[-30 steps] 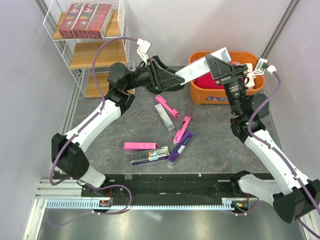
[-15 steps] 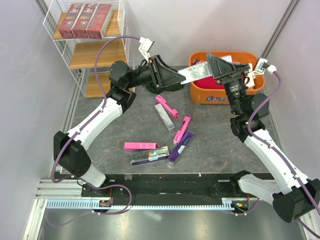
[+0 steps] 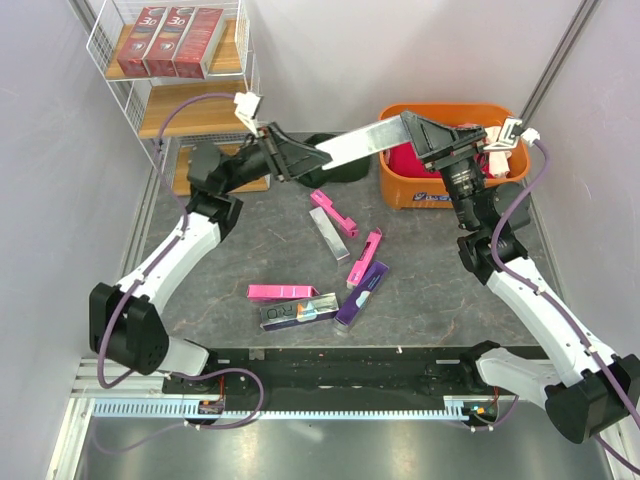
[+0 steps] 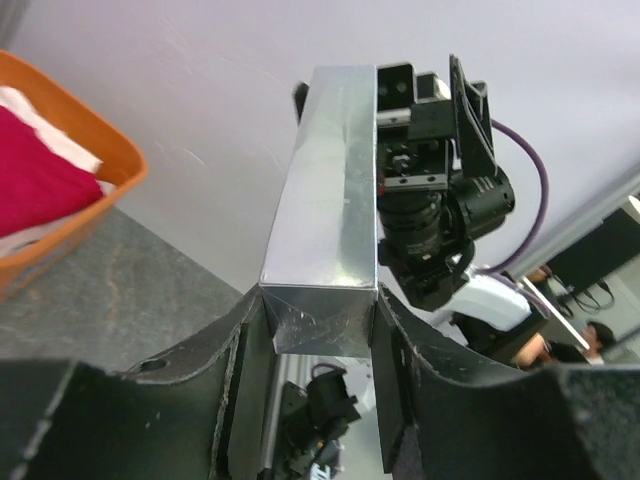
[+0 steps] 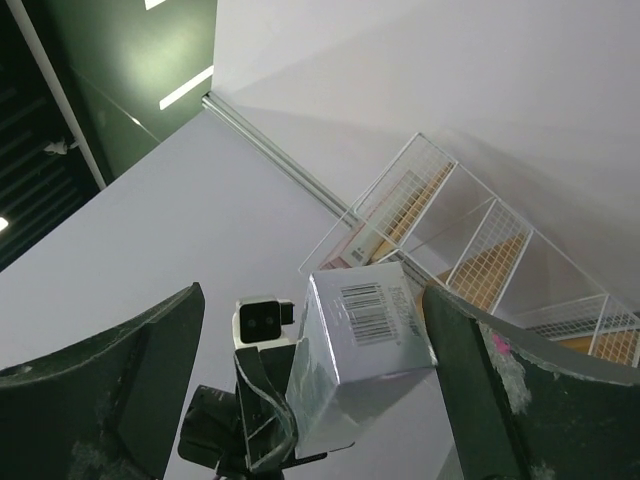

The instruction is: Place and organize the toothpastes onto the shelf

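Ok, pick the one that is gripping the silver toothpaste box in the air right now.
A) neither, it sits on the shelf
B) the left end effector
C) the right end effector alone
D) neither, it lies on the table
B: in the left wrist view the left end effector is clamped on one end of the silver toothpaste box, while the right end effector stands wide open around the other end.

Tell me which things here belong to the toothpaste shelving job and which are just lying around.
Job: silver toothpaste box in the left claw; six loose boxes; three red boxes on the shelf.
Just lying about: orange tub; dark cap.
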Available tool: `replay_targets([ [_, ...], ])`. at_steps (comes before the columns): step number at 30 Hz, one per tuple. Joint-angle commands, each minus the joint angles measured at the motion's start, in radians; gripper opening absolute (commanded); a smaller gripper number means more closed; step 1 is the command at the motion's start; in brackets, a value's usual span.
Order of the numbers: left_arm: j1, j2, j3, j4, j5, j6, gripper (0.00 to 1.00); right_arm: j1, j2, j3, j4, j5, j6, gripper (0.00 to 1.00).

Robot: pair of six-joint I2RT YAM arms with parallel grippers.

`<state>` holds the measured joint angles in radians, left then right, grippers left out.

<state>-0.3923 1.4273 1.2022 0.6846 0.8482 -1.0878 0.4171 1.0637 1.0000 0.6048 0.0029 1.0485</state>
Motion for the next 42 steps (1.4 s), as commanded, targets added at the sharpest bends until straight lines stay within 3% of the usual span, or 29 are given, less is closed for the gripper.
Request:
replay_targets([
  [1,0.14,-0.062,-0.11,0.151,-0.06,-0.118,0.02,0.0,-0.011,0.002,0.05,0.02,-0.025,0.98],
  [6,0.297,-0.149,-0.283,0.21,-0.023,-0.202,0.02,-0.001,-0.002,-0.004,0.044,0.023,-0.038,0.98],
  [13,0.521,-0.297,-0.469,0.165,0.023,-0.216,0.02,0.0,0.016,-0.011,0.038,0.031,-0.051,0.98],
  [30,1.055,-0.459,-0.601,0.064,0.111,-0.329,0.02,0.0,0.032,-0.014,0.026,0.039,-0.076,0.98],
  [35,1.104,-0.45,-0.635,0.052,0.058,-0.368,0.02,0.0,0.027,-0.015,0.013,0.045,-0.087,0.98],
  [42,1.124,-0.438,-0.575,-0.091,-0.083,-0.271,0.02,0.0,0.025,-0.018,0.007,0.048,-0.093,0.98],
])
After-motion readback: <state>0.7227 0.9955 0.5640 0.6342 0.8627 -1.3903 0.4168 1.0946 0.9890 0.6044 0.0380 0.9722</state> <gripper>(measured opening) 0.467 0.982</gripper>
